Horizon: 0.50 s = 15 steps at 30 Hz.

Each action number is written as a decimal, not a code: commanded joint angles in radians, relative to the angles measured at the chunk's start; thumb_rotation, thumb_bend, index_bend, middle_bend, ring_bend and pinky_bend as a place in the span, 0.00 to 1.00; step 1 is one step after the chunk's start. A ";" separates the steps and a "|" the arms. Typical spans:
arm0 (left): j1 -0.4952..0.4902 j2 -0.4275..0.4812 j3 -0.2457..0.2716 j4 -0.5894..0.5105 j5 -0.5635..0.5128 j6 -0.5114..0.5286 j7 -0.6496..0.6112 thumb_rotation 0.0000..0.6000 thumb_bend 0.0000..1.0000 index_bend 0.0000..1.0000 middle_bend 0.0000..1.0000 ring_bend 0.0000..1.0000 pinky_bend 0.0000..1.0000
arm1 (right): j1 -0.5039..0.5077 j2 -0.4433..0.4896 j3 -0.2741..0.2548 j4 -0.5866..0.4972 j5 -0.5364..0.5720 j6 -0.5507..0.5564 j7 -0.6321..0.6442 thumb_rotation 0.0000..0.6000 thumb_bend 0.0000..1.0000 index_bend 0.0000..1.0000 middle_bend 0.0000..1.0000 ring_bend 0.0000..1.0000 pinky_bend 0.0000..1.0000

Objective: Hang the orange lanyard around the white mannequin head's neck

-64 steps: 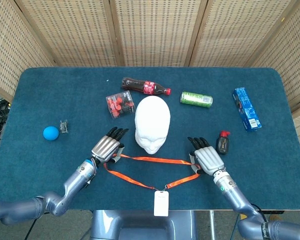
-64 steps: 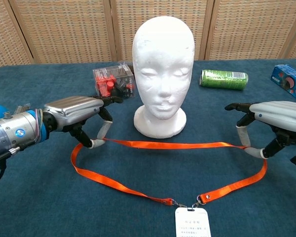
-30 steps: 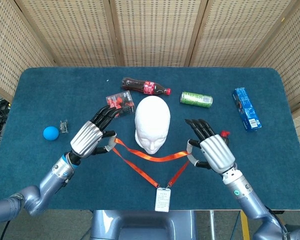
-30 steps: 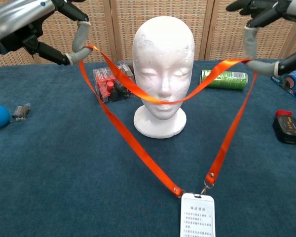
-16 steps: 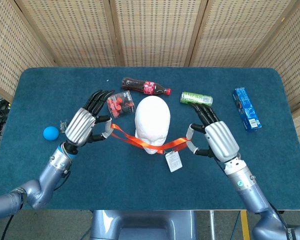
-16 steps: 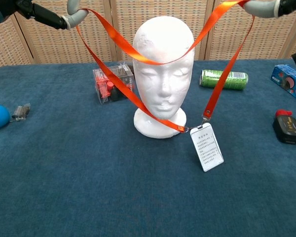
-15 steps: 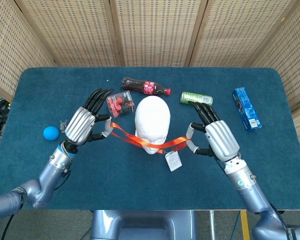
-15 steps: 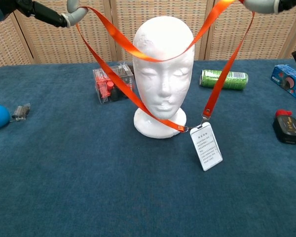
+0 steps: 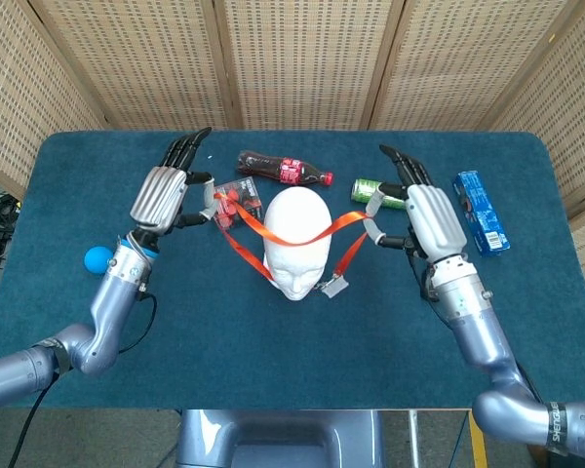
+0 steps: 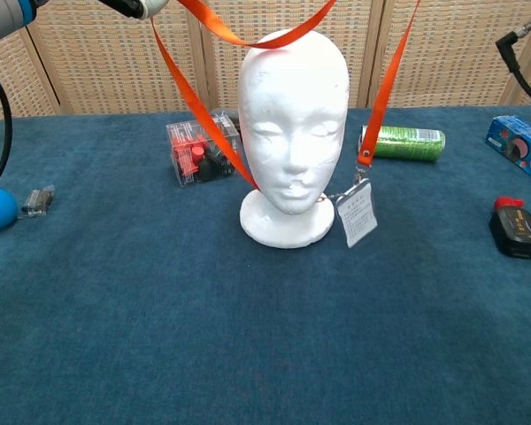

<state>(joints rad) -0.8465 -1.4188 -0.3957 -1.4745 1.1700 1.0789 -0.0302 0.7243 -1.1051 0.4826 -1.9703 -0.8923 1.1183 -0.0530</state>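
Observation:
The white mannequin head (image 9: 297,242) stands upright mid-table, facing me (image 10: 292,133). The orange lanyard (image 9: 256,225) is stretched between both hands, and its upper strap lies across the crown of the head. Its lower straps (image 10: 199,100) hang down past both sides of the face and meet to the right of the neck. The badge (image 10: 356,212) dangles there beside the base. My left hand (image 9: 166,195) pinches the strap left of the head, fingers spread. On the other side my right hand (image 9: 429,219) pinches the strap in the same way. In the chest view, only part of the left hand and arm and a cable on the right arm show.
Behind the head lie a cola bottle (image 9: 285,170), a clear box of red items (image 9: 236,200) and a green can (image 9: 382,192). A blue box (image 9: 479,210) sits far right and a small black object (image 10: 516,230) nearer. A blue ball (image 9: 98,259) and a small clip (image 10: 38,201) lie at left.
Both hands rose and moved toward the back of the table. The upper strap went from low in front of the head to the crown, and the badge swung up beside the base.

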 commanded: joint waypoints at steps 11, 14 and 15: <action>-0.056 -0.015 -0.025 0.120 -0.211 -0.135 0.097 1.00 0.49 0.61 0.00 0.00 0.00 | 0.210 -0.068 0.068 0.212 0.370 -0.120 -0.108 1.00 0.66 0.73 0.12 0.00 0.00; -0.060 -0.019 -0.022 0.141 -0.232 -0.165 0.084 1.00 0.48 0.36 0.00 0.00 0.00 | 0.234 -0.088 0.061 0.257 0.405 -0.127 -0.120 1.00 0.66 0.72 0.12 0.00 0.00; -0.060 -0.019 -0.020 0.144 -0.236 -0.178 0.075 1.00 0.47 0.21 0.00 0.00 0.00 | 0.239 -0.093 0.057 0.268 0.410 -0.128 -0.125 1.00 0.65 0.70 0.12 0.00 0.00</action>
<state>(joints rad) -0.9041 -1.4350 -0.4197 -1.3380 0.9427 0.9158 0.0547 0.9448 -1.1816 0.5436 -1.7258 -0.4999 1.0002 -0.1656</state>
